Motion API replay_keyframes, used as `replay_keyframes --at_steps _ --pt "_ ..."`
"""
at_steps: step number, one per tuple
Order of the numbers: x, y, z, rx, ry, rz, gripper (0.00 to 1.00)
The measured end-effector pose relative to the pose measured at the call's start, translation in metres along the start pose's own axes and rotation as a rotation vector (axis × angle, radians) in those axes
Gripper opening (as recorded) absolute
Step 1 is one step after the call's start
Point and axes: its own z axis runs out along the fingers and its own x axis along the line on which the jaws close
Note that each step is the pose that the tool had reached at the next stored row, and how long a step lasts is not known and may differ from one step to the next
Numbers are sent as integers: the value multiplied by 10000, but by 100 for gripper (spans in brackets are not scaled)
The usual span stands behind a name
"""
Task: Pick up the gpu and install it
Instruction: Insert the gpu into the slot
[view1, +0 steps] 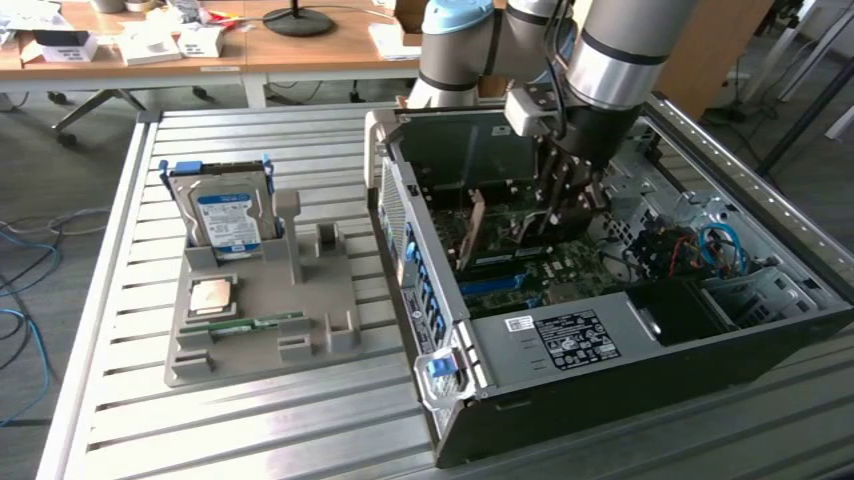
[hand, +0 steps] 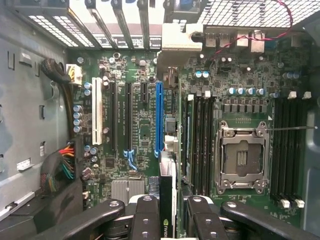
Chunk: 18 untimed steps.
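The fingers (hand: 145, 222) are partly closed, pinching the gpu (hand: 167, 200) edge-on by its flat sides, just over the blue slot (hand: 159, 117) inside the computer case (view1: 587, 425). It is probably light, stiff and fragile, best gripped near the board edge, clear of components.

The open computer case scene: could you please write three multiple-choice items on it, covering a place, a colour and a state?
1. Where does the blue-labelled silver hard drive stand? A in the grey tray; B inside the case; C on the desk.
2. The long motherboard slot in line with the thin dark gpu card is: A white; B blue; C red.
3. The gripper is: A open, empty; B shut on the gpu card; C resting on the tray.
Key: A, it stands upright in the tray; B, the slot shows blue; B, it clamps the card's edge.
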Motion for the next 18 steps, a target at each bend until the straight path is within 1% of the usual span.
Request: replay_keyframes --at_steps 6,13,18 --pt "21 6 45 -1 0 -58 26" --pt "21 6 48 -1 2 -73 26" --pt "21 29 50 0 0 -73 26"
